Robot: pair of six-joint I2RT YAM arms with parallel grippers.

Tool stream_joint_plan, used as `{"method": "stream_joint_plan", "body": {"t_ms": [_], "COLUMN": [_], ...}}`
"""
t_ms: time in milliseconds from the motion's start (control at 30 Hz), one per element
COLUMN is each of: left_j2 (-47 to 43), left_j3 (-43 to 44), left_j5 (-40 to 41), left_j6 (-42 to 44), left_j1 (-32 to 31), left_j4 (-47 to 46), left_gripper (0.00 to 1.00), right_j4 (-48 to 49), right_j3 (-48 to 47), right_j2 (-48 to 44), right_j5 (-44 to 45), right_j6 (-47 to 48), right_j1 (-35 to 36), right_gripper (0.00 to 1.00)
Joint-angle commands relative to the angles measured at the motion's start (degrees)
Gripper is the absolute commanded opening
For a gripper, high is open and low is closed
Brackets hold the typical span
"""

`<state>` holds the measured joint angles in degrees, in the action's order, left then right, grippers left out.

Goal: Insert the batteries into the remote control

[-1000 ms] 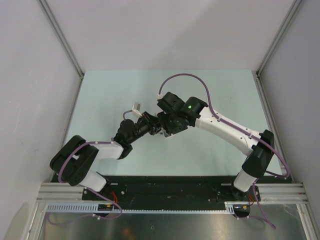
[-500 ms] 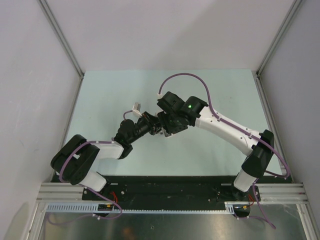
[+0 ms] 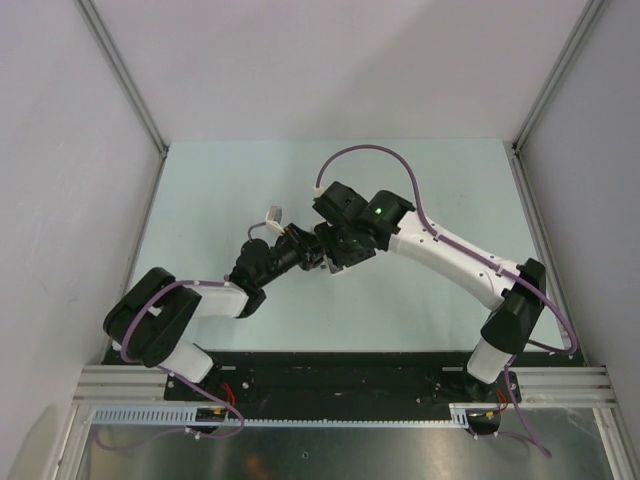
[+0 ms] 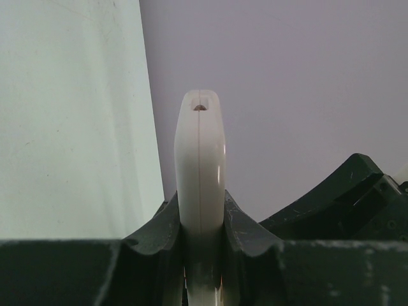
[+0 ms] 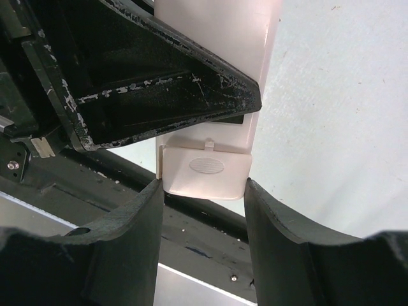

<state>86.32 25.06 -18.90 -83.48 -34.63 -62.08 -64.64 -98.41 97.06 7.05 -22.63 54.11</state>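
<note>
Left hand (image 4: pixel 201 224) and right hand (image 5: pixel 204 191) both clench the remote control (image 4: pixel 199 159) above pale-green table (image 3: pixel 215 190), white walls (image 3: pixel 330 70) around.

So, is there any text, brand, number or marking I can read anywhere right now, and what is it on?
No readable text in any view.
remote control: plain white edge, no lettering.
battery cover: only a ribbed oval thumb patch, no words or symbols.
green light on the right arm: a lit dot, no label legible beside it.
</note>
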Motion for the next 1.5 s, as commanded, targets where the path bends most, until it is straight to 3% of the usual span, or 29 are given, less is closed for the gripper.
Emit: {"method": "stream_joint_plan", "body": {"t_ms": [0,733,1467], "left_j2": [-0.4,1.9,3.3], "left_j3": [0.3,0.9,0.8], "left_j5": [-3.0,-4.0,-3.1], "left_j6": [-4.5,-8.5,-8.3], "left_j1": [-0.6,-1.1,-1.1], "left_j4": [-7.5,-11.7,-11.8], "left_gripper": [0.00,0.00,0.00], "right_j4": [-0.3,-5.9,-6.6], "right_j3": [-2.9,-8.1,-10.1], "right_j2": [1.2,4.1,5.6], "right_j5": [0.9,-4.9,0.9], "right_j6": [1.3,4.3,3.4], "right_j1": [-0.3,-2.0,-1.0], "right_gripper": [0.26,0.28,0.38]}}
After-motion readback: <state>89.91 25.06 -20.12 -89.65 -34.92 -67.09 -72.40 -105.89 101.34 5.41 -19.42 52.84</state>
